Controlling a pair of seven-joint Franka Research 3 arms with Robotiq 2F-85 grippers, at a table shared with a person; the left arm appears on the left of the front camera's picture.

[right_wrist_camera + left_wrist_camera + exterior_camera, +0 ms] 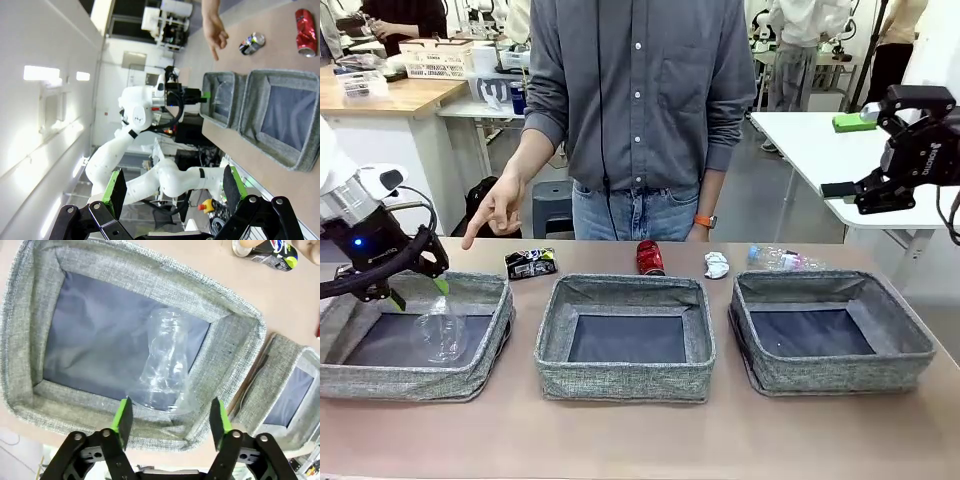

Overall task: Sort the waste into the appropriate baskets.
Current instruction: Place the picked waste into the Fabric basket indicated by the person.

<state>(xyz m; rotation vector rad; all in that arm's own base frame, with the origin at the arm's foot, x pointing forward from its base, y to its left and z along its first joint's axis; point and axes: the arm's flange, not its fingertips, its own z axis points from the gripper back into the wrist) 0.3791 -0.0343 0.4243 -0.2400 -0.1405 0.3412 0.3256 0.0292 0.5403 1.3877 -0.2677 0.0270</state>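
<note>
Over the left-hand grey woven fabric basket (470,384): clear plastic cup (442,335) inside, fingers apart.

Left gripper (171,407) hangs with its fingers wide. The cup lies on its side on the dark bottom, its mouth against the wall nearest them, seemingly free. A careless lift could snag that soft wall or flick the light cup out. Farther right on the counter (620,440), behind the baskets, wait a crushed black printed can (531,263) near a person's pointing hand (495,210), a crushed red can (649,257), a crumpled white paper ball (717,264) and a clear plastic bottle (780,259). Reaching for the black can might meet that hand. Right gripper (175,184), raised far right, has wide, empty fingers.
</note>
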